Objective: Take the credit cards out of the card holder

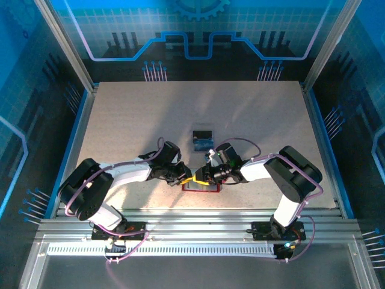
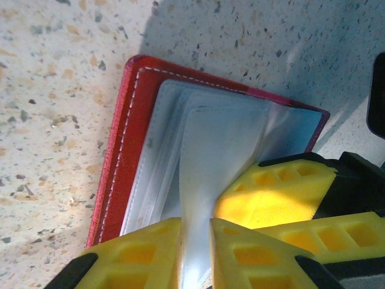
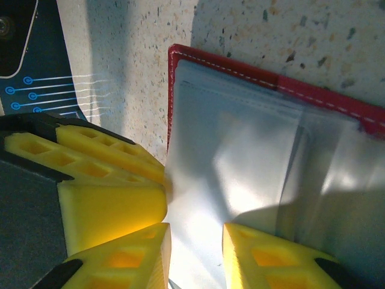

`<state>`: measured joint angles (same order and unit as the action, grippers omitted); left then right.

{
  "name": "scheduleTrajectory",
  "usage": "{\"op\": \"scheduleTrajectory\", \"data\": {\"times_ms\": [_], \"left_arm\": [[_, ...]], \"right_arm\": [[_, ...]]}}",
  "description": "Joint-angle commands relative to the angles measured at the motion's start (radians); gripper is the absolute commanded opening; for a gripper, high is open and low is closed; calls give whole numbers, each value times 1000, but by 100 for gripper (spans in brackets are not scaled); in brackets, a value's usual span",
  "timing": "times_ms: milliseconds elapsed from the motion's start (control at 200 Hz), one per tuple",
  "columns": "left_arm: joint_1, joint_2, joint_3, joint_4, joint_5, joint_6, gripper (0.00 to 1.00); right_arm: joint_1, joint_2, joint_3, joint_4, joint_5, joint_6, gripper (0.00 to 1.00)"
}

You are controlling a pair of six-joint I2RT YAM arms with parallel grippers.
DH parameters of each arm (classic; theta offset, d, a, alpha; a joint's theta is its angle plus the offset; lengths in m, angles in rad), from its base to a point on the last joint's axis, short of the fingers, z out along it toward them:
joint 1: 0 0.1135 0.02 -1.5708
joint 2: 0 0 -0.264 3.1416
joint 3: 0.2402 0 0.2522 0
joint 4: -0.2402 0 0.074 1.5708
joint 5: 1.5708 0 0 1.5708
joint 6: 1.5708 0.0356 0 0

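the left arm reaches in from the near left corner of the pale speckled counter (image 1: 120, 120) towards its near middle. its left claw (image 1: 190, 179) is down at the left edge of the small red stitched folding card holder (image 1: 201, 188), which lies open and flat on the counter just ahead of the two arm bases.

in the left wrist view the card holder (image 2: 129, 120) shows its red cover with white stitching and a stack of pale grey plastic sleeves inside. one sleeve (image 2: 198, 180) stands up from the stack and runs between the yellow ribbed fingers of the left claw (image 2: 195, 253). the claw is narrow, both fingers still closing on that sleeve.

past the middle of the counter, well apart from the card holder, lie a thin black rectangular card (image 1: 203, 131) and, just nearer, a thin blue rectangular card (image 1: 203, 144); whether they overlap cannot be told.

the right claw (image 1: 203, 178) meets the left one tip to tip over the card holder. in the right wrist view the right claw (image 3: 197, 259) is part open, with a pale sleeve (image 3: 240, 162) of the card holder (image 3: 228, 67) between its fingers, with a yellow finger (image 3: 108, 205) of the left claw just beside it.
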<state>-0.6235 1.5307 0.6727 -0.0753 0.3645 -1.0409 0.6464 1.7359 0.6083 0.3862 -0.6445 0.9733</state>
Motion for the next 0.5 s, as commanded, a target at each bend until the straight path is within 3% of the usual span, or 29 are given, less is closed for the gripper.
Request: {"op": "scheduleTrajectory", "data": {"times_ms": [0, 370, 495], "left_arm": [[-7, 14, 23, 4, 22, -2, 15], [-7, 13, 18, 4, 18, 4, 2], [-7, -4, 13, -9, 6, 10, 0]], "right_arm": [[-8, 29, -8, -32, 15, 4, 29], [-17, -45, -7, -56, 13, 13, 30], [-45, -113, -1, -144, 28, -24, 32]]}}
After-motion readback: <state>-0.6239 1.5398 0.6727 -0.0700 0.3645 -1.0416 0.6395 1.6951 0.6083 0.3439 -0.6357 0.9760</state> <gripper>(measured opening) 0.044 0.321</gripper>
